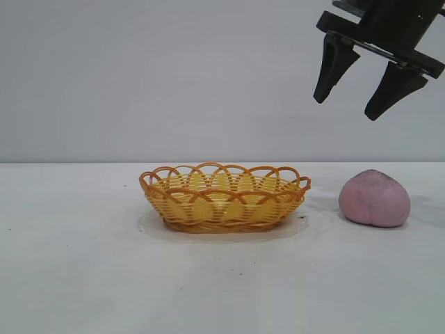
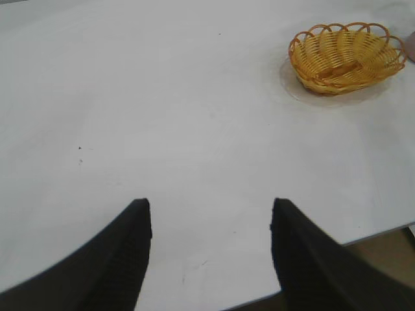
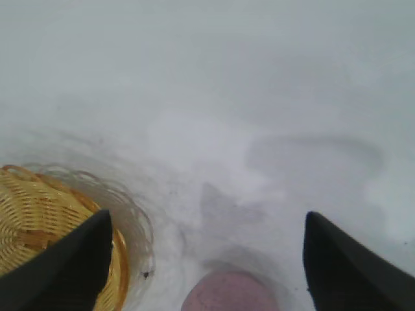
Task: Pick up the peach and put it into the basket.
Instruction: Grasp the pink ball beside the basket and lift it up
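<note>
The pink-mauve peach [image 1: 374, 198] lies on the white table to the right of the yellow wicker basket [image 1: 224, 197], a short gap between them. My right gripper [image 1: 346, 103] hangs open and empty high above the peach. In the right wrist view the peach [image 3: 230, 293] shows partly, between the spread fingers, with the basket [image 3: 35, 227] at one side. My left gripper [image 2: 211, 206] is open and empty over bare table, far from the basket [image 2: 345, 57]; it is not in the exterior view.
The white table [image 1: 83, 264] runs wide in front of the basket and to its left. In the left wrist view the table's edge [image 2: 363, 237] runs close by the left gripper. A plain pale wall stands behind.
</note>
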### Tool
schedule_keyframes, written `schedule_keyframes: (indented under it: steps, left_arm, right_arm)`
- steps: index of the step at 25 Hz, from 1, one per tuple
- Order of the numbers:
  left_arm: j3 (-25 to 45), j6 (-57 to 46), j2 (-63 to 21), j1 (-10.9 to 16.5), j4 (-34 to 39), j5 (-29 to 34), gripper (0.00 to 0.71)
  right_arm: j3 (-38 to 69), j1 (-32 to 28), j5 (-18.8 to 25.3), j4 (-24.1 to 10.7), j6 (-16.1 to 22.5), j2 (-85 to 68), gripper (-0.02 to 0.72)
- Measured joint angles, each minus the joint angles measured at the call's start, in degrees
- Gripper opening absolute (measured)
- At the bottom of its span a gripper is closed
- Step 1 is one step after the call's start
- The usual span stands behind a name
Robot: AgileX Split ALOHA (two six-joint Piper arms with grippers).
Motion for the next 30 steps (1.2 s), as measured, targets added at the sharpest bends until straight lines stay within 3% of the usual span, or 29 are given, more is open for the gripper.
schedule_keyframes:
  steps: [3, 11, 15, 30]
  left_arm:
    - [0.00, 0.08, 0.00, 1.37, -0.10, 0.00, 0.360]
    - [0.00, 0.08, 0.00, 14.22, -0.23, 0.00, 0.360]
    - [0.00, 0.08, 0.00, 18.21, -0.23, 0.00, 0.360]
    - [0.00, 2.95, 0.00, 18.79, -2.04, 0.00, 0.360]
  right_arm:
    - [0.00, 0.00, 0.00, 0.00, -0.11, 0.00, 0.523]
    - [0.00, 0.00, 0.10, 0.00, -0.11, 0.00, 0.523]
    - [0.00, 0.00, 0.19, 0.00, -0.11, 0.00, 0.523]
    - [0.00, 0.00, 0.19, -0.10, -1.53, 0.00, 0.523]
